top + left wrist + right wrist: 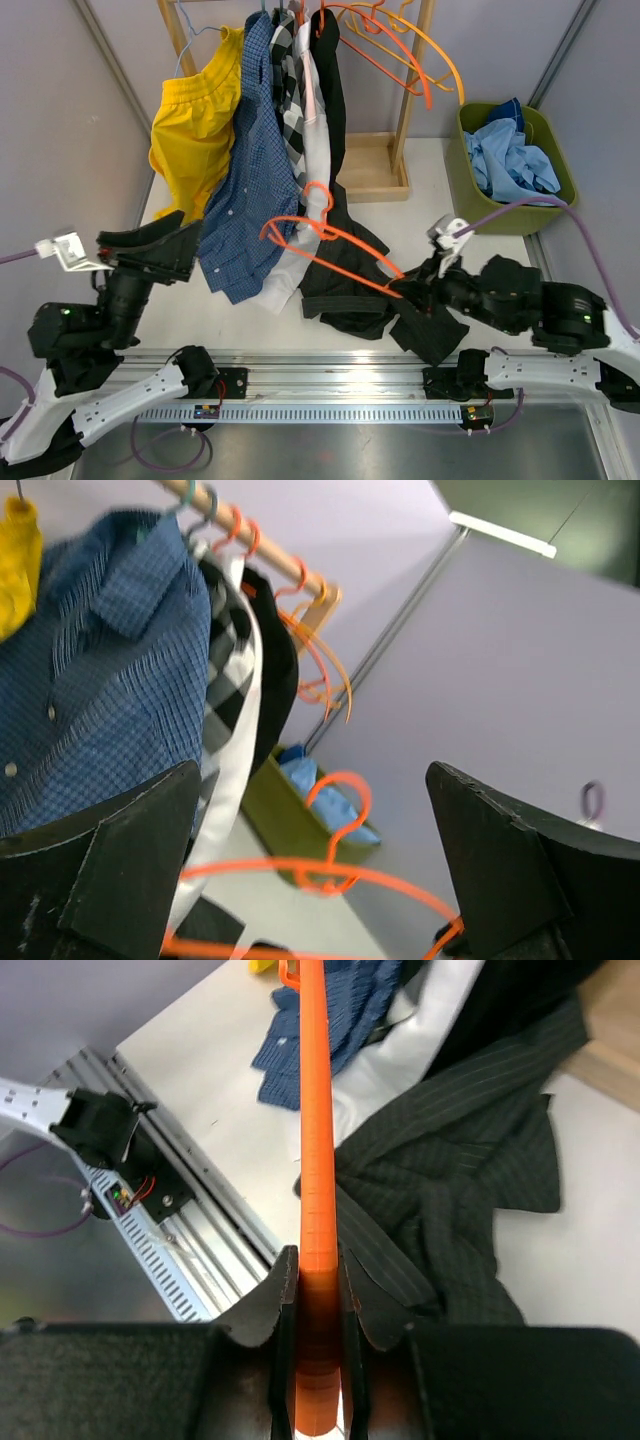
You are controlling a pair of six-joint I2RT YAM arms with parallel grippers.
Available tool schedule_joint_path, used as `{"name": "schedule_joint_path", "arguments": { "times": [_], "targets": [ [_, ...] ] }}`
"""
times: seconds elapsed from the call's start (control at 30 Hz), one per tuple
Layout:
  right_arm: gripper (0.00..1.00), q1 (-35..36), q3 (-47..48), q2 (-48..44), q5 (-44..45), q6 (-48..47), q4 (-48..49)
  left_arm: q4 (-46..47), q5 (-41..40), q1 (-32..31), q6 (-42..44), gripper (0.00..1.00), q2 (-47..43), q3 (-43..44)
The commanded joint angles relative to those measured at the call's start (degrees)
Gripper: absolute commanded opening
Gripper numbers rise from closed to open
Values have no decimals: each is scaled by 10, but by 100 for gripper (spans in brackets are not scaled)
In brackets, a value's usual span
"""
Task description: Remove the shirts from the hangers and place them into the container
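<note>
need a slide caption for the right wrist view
Right gripper clamps an orange hanger above a black shirt crumpled on the table.

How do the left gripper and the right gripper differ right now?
The left gripper is wide open and empty; the right gripper is shut on the orange hanger. The left gripper sits beside the hanging dark blue check shirt; the right gripper is above the crumpled black shirt. Both have black fingers.

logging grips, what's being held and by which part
The right gripper pinches the orange hanger near the end of one arm. The left gripper is open, holding nothing.
</note>
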Motion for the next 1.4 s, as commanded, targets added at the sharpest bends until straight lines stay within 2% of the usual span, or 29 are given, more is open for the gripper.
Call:
{"name": "schedule_joint_path", "arguments": {
  "times": [0.0, 0.13, 0.3, 0.33, 0.43, 0.57, 0.87, 1.17, 1.27, 1.3, 1.33, 1.37],
  "targets": [
    [0, 4, 77, -62, 108, -1, -64, -13, 38, -1, -27, 99, 23, -17],
    [0, 3, 106, -132, 199, -25, -88, -39, 39, -2, -37, 99, 33, -29],
    [0, 4, 147, -154, 298, -45, -105, -67, 38, -1, -51, 99, 41, -35],
    [0, 3, 149, -155, 343, -51, -102, -69, 38, -1, -51, 99, 41, -36],
    [0, 3, 127, -159, 399, -79, -59, -72, 35, -1, -58, 99, 41, -45],
    [0, 4, 98, -137, 423, -92, -10, -69, 35, -2, -60, 99, 52, -52],
    [0, 9, 70, -60, 346, -150, 125, -46, 44, -2, -55, 99, 71, -69],
    [0, -8, 84, 45, 315, -196, 187, -39, 49, -1, -62, 99, 60, -81],
    [0, -133, 98, 83, 200, -163, 168, -43, 48, -1, -66, 99, 48, -84],
    [0, -178, 101, 106, 103, -135, 166, -46, 48, -1, -66, 99, 42, -84],
    [0, -273, 102, 117, 60, -127, 166, -48, 46, -1, -66, 99, 38, -85],
    [0, -303, 101, 129, 27, -125, 179, -50, 45, -1, -67, 99, 35, -86]
  ]
}}
